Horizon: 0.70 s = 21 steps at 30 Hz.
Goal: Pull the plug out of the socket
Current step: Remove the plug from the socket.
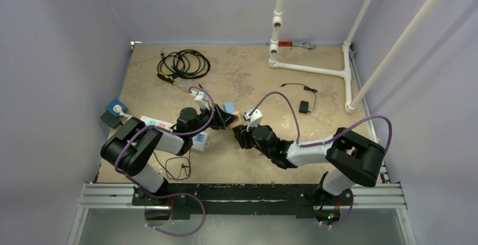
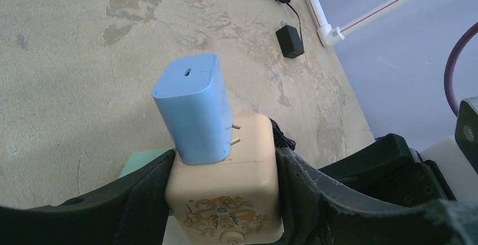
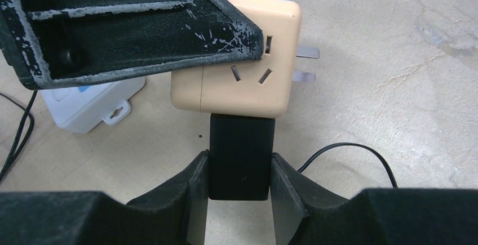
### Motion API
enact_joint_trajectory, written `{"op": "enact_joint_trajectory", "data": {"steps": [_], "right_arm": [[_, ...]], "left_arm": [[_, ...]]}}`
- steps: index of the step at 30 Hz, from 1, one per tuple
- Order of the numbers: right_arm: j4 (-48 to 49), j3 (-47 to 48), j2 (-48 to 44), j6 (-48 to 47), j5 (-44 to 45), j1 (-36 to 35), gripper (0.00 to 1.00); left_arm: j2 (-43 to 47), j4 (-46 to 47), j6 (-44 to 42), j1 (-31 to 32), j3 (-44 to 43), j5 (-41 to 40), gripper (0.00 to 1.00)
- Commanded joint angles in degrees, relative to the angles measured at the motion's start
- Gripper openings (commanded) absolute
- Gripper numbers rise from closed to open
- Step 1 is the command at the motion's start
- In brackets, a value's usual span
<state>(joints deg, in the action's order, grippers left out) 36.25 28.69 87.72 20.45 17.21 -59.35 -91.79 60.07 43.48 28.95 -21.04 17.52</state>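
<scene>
Jutting lengthwise from socket cube [image 3: 225, 96], black plug [image 3: 241, 138], clamped in right claw [image 3: 241, 169]

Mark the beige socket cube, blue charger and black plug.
beige socket cube [image 2: 225, 191], left wrist view, face above the dragon print.
blue charger [image 2: 194, 115], left wrist view, its broad side.
black plug [image 3: 241, 155], right wrist view, middle of its body.
</scene>
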Motion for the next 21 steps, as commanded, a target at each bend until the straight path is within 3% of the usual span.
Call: {"op": "enact_joint_trajectory", "data": {"steps": [1, 10, 16, 21], "right_arm": [[3.63, 1.49, 0.20, -4.23, -7.90, -4.91, 0.00], [4.80, 2.19, 1.65, -4.17, -7.86, -7.53, 0.00], [2.50, 2.10, 0.95, 0.73, -2.46, -7.18, 0.00], [4.33, 1.24, 2.40, 4.73, -7.79, -3.13, 0.00]], "left_arm": [[-0.50, -6.15, -4.02, -0.64, -0.94, -4.03, 0.00], [-0.50, -6.46, -4.19, -0.82, -0.96, -4.48, 0.00], [-0.83, -6.38, -4.11, -0.91, -0.98, -4.55, 0.00], [-0.85, -6.37, -4.11, -0.91, -0.85, -4.68, 0.00]]}}
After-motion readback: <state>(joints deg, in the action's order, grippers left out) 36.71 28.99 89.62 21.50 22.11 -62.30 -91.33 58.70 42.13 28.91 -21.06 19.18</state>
